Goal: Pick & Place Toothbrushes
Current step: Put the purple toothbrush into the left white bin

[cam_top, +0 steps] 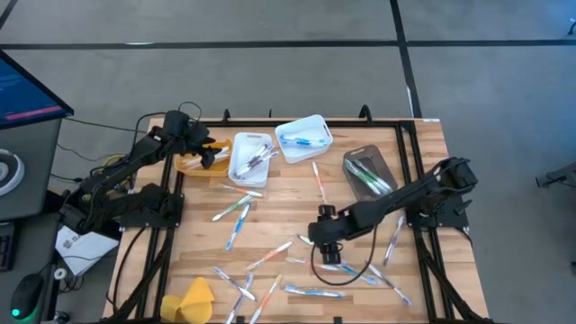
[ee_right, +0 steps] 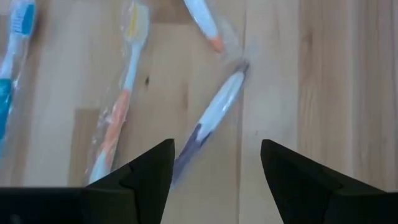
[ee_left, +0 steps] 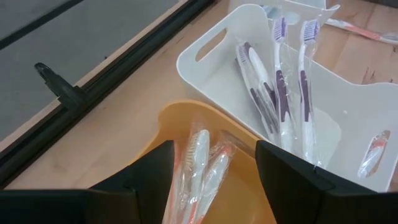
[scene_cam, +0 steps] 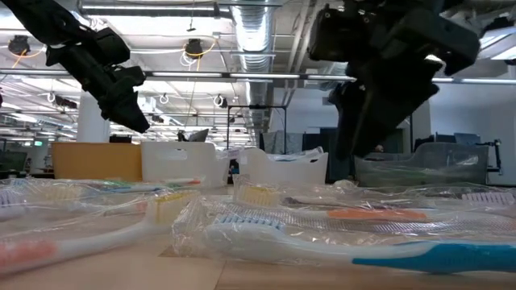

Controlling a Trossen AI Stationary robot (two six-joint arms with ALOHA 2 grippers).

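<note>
Left wrist view shows wrapped toothbrushes (ee_left: 198, 168) inside the orange bin (ee_left: 168, 121) between spread, empty jaws.

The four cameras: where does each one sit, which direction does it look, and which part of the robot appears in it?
High view: above the table, looking straight down; both arms show, and the right gripper.
Low view: at table-top height, looking level across wrapped toothbrushes; both arms hang from above.
Left wrist view: on the left arm, over the orange bin; left gripper open.
Right wrist view: on the right arm, over loose toothbrushes; right gripper open.
Shared: the white bin also appears in the high view.
</note>
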